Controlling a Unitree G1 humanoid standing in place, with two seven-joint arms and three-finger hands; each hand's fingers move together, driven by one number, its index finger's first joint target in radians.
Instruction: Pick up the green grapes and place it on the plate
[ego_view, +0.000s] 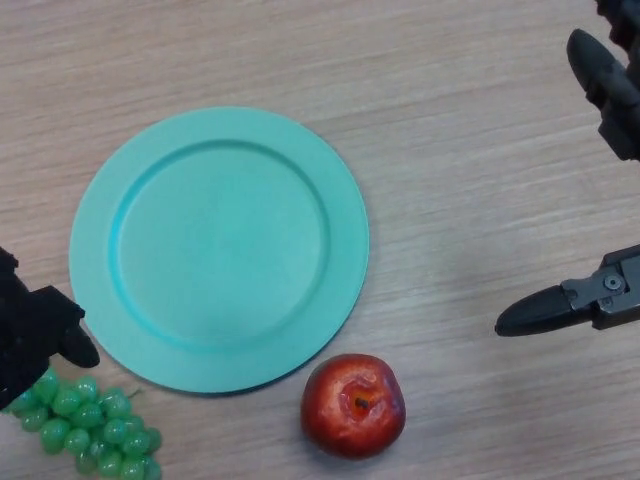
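A bunch of green grapes (88, 425) lies on the table at the bottom left, just below the rim of a teal plate (218, 247). The plate is bare. My left hand (32, 335) comes in at the left edge, right above the grapes and covering their upper left part; only part of it shows. My right hand (590, 298) is at the right edge, fingers spread wide and straight, holding nothing, well away from the grapes.
A red apple (354, 404) sits on the wooden table just below the plate's lower right rim.
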